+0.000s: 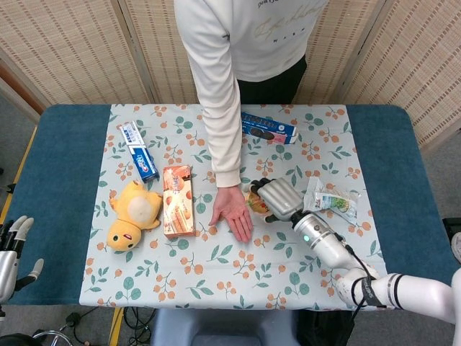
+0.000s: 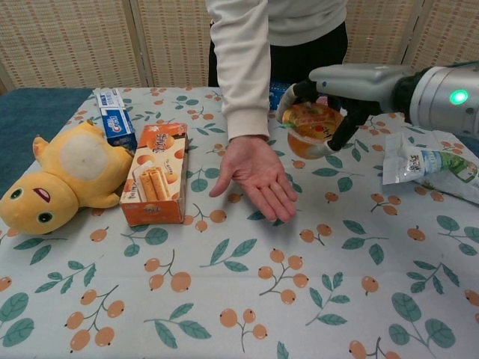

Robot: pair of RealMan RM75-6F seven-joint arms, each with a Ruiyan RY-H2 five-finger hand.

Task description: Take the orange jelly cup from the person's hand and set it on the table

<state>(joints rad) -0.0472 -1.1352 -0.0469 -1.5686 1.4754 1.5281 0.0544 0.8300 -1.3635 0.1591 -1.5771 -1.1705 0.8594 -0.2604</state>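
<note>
— What's the right hand [image 2: 337, 93] built like?
— Pale grey shell with black fingers [image 2: 340, 132], white-tipped, on a silver forearm [image 2: 441, 97] with a green light (round, glowing).
— And the left hand [image 1: 13, 249]?
— Grey and white, black joints.

One orange jelly cup [image 2: 311, 129]. One yellow plush toy [image 1: 134, 213]. One toothpaste box [image 1: 137, 150]. One orange biscuit box [image 1: 178, 200]. One blue cookie box [image 1: 268, 127]. One clear snack packet [image 1: 330, 199]. One person's hand [image 2: 254, 173]. Two robot hands: right hand [image 2: 350, 91], left hand [image 1: 12, 249].
</note>
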